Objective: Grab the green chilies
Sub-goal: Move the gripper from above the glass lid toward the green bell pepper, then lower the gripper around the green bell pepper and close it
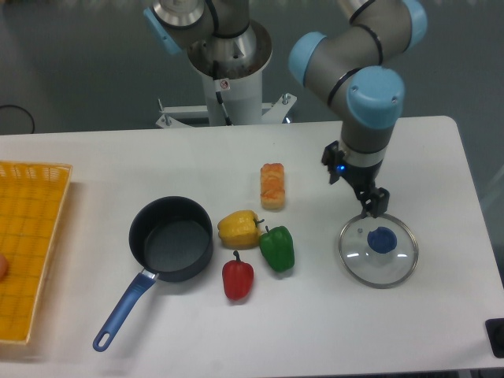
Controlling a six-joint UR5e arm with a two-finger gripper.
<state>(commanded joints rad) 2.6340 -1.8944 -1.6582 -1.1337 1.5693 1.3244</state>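
Note:
The green chilies are one small glossy green bell pepper (277, 248) lying on the white table (315, 331), touching the yellow pepper (239, 228) and just right of the red pepper (238, 279). My gripper (374, 205) hangs to the right of them, just above the far edge of a glass lid (378, 252) with a blue knob. Its fingers are wide apart and hold nothing that I can see. The green pepper is about a hand's width to the gripper's left and lower in view.
A dark blue saucepan (172, 240) with a blue handle sits left of the peppers. An orange bread-like block (272, 186) lies behind them. A yellow basket (27, 244) stands at the left edge. The arm's base (228, 71) is at the back.

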